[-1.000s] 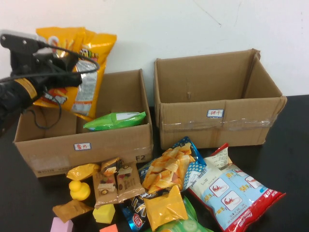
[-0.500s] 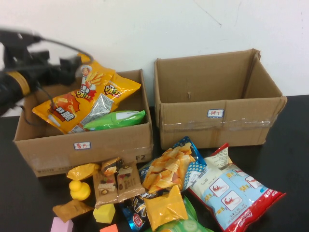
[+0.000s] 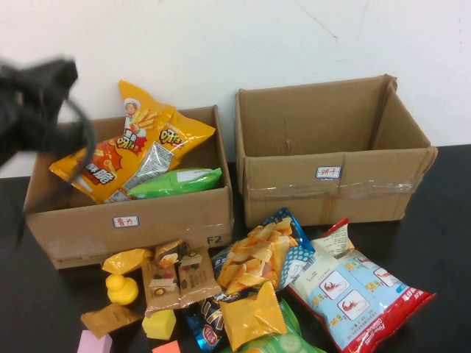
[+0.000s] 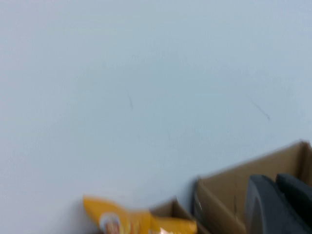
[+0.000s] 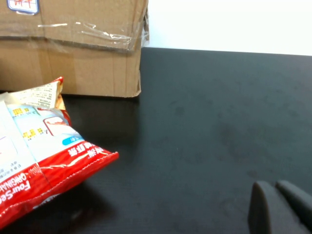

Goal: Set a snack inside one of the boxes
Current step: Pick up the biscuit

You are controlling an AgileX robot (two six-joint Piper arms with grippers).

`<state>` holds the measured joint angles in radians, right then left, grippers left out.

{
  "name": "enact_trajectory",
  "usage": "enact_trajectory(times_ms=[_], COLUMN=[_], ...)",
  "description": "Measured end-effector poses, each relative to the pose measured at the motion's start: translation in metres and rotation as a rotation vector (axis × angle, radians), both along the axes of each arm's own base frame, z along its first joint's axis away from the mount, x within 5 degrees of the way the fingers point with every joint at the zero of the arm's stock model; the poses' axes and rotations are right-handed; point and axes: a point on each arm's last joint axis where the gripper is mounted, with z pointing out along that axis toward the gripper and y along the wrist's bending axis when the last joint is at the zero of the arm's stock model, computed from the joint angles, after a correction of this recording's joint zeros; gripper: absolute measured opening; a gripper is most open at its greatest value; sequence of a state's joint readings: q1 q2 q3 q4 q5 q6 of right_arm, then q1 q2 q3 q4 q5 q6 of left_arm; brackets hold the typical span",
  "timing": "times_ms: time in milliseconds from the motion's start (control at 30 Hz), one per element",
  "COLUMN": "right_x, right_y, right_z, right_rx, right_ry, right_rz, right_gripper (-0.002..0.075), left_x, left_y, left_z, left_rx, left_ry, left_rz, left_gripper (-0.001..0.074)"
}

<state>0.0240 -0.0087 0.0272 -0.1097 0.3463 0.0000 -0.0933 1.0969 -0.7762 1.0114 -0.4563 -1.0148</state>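
Note:
A yellow chip bag (image 3: pixel 131 151) lies tilted in the left cardboard box (image 3: pixel 132 220), over a green snack pack (image 3: pixel 176 182); its top shows in the left wrist view (image 4: pixel 126 219). My left gripper (image 3: pixel 40 99) is a dark blur above the box's left end, clear of the bag. In the left wrist view its fingertips (image 4: pixel 275 195) are together and empty. The right cardboard box (image 3: pixel 331 184) holds nothing that I can see. My right gripper (image 5: pixel 278 195) is shut and empty over the black table, right of a red-and-white snack bag (image 5: pixel 34 156).
Several loose snack packs (image 3: pixel 257 257) lie on the black table (image 3: pixel 441 243) in front of the boxes. A yellow duck (image 3: pixel 121 288) and coloured blocks (image 3: pixel 158 323) sit at the front left. A white wall stands behind the boxes.
The left gripper let go of the yellow chip bag, which dropped into the left box. The left arm then swung up and to the left, away from the bag.

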Motion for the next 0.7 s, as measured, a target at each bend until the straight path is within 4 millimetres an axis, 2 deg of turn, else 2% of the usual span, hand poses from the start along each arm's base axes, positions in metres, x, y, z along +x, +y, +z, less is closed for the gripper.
enact_trajectory(times_ms=[100, 200, 400, 600, 700], right_x=[0.000, 0.000, 0.000, 0.000, 0.000], right_y=[0.000, 0.000, 0.000, 0.000, 0.000], right_z=[0.000, 0.000, 0.000, 0.000, 0.000], right_rx=[0.000, 0.002, 0.002, 0.002, 0.002], right_ry=[0.000, 0.000, 0.000, 0.000, 0.000], right_rz=[0.000, 0.000, 0.000, 0.000, 0.000], right_gripper=[-0.0001, -0.0001, -0.0001, -0.0001, -0.0001], left_x=[-0.021, -0.030, -0.035, -0.039, -0.036], left_y=[-0.001, -0.002, -0.007, -0.009, -0.014], left_z=[-0.018, -0.039, -0.070, -0.108, -0.122], left_rx=[-0.006, 0.006, 0.078, 0.330, 0.427], left_ry=[0.065, 0.175, 0.425, 0.821, 1.017], left_rz=[0.025, 0.088, 0.233, 0.282, 0.256], left_gripper=[0.0005, 0.0001, 0.0000, 0.0004, 0.0066])
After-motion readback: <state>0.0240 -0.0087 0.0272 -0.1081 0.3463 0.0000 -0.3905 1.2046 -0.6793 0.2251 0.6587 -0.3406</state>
